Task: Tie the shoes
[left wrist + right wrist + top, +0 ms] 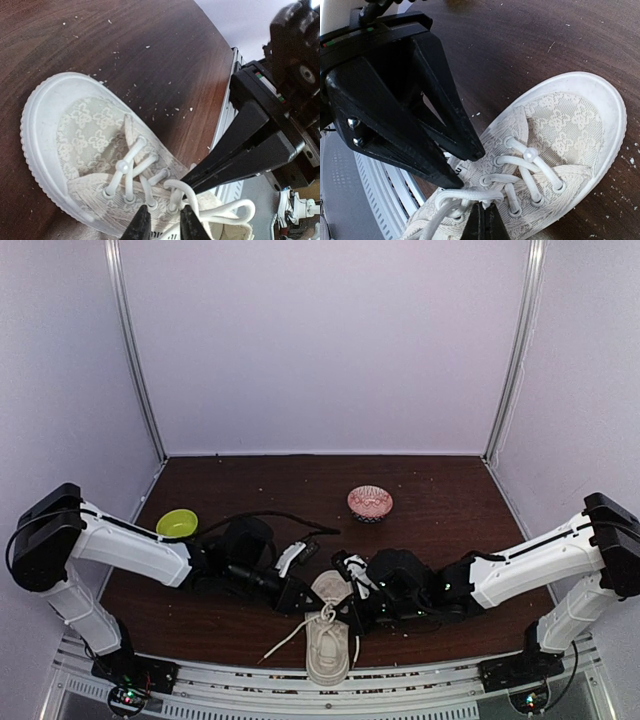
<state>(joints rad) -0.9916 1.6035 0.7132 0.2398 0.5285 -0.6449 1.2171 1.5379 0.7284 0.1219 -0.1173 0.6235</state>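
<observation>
A cream lace-pattern sneaker [328, 652] lies at the table's front edge, between the two arms. It also shows in the left wrist view [85, 130] and the right wrist view [565, 125]. Its white laces [327, 616] are crossed through the eyelets, with a loose loop [225, 210] near the tongue and one end trailing front-left. My left gripper [163, 227] is open, its fingertips straddling the top eyelets; it appears large in the right wrist view [465, 167]. My right gripper [485, 222] is shut, pinching a lace strand [470, 194] by the top eyelets. Its shut tip shows in the left wrist view [192, 182].
A lime green bowl [177, 523] stands at the left behind the left arm. A red patterned bowl [370, 502] stands mid-table behind the shoe. The metal rail [420, 680] runs along the near edge. White walls enclose the table.
</observation>
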